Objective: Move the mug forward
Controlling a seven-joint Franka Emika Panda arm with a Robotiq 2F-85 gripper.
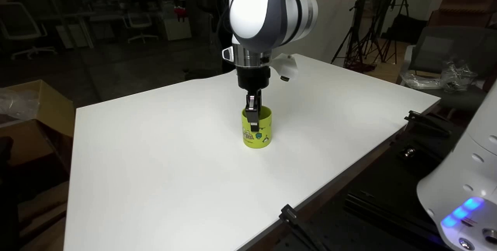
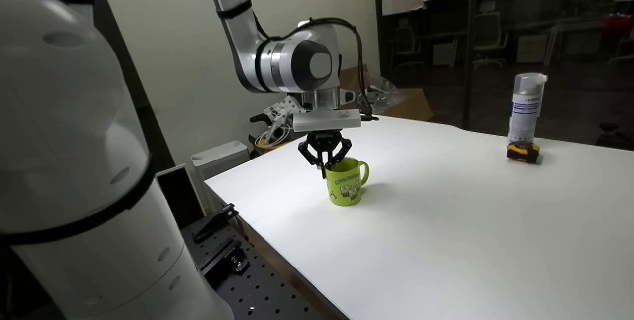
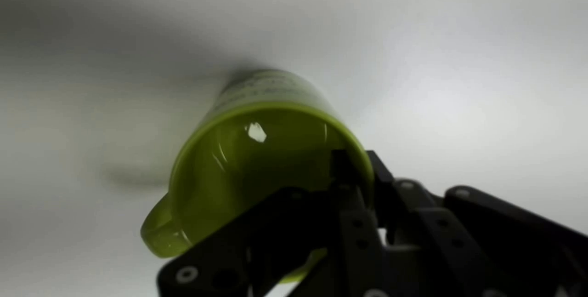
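The lime-green mug [image 1: 257,140] stands upright on the white table [image 1: 163,165], with small printed drawings on its side. It also shows in an exterior view [image 2: 345,189], with its handle pointing away from the robot base, and in the wrist view [image 3: 257,159], where I look into its bowl. My gripper [image 1: 254,126] points straight down at the mug's rim. In the wrist view the gripper [image 3: 359,163] has one finger inside the mug and one outside, closed with the wall between them. The gripper also shows in an exterior view [image 2: 326,170]. The inner fingertip is partly dark.
A slim white bottle [image 2: 525,112] with a clear cap stands at the table's far side, with a small black and yellow object [image 2: 523,152] before it. Black clamps [image 1: 289,215] sit at the table edge near the robot base. A cardboard box [image 1: 39,122] stands beyond the table.
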